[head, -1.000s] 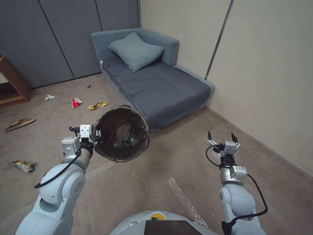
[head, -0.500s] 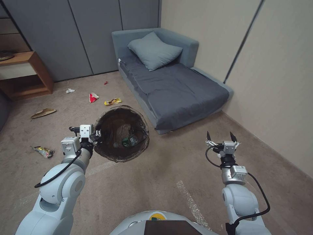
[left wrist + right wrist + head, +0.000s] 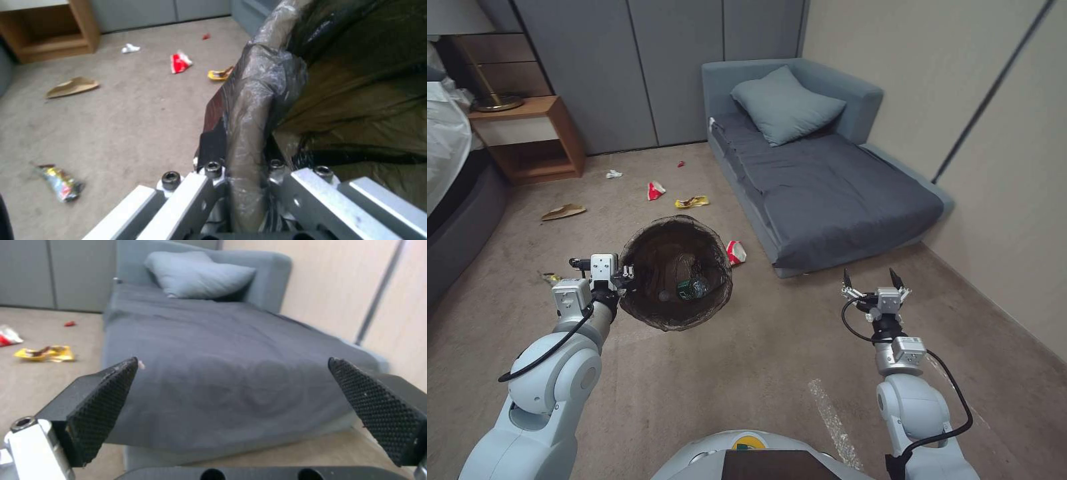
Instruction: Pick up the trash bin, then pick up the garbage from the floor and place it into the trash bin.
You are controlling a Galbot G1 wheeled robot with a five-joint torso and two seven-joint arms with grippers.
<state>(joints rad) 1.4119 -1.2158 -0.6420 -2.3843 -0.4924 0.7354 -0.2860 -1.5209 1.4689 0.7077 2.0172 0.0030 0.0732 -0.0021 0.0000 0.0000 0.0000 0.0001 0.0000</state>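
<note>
My left gripper [image 3: 624, 272] is shut on the left rim of the trash bin [image 3: 650, 315], holding it off the floor with its bag-lined mouth tilted toward me. A green-labelled bottle [image 3: 692, 289] lies inside. In the left wrist view the jaws clamp the bagged rim [image 3: 249, 133]. Garbage lies on the carpet: a red wrapper [image 3: 656, 191], a yellow wrapper [image 3: 692, 201], a red-and-white wrapper [image 3: 736, 252] by the sofa, white tissue [image 3: 614, 175], brown paper [image 3: 563, 212] and a crinkled wrapper [image 3: 549, 277] by my left wrist. My right gripper [image 3: 868, 279] hangs open and holds nothing.
A grey sofa [image 3: 827, 193] with a pillow [image 3: 787, 103] fills the far right corner, against a beige wall. A wooden nightstand [image 3: 527, 140] stands at the far left, with a bed edge [image 3: 457, 200] beside it. Open carpet stretches between them.
The whole head view has shifted: the sofa and litter slid rightward in the picture, and the nightstand and bed came into view. Both arms and the bin keep their pose.
</note>
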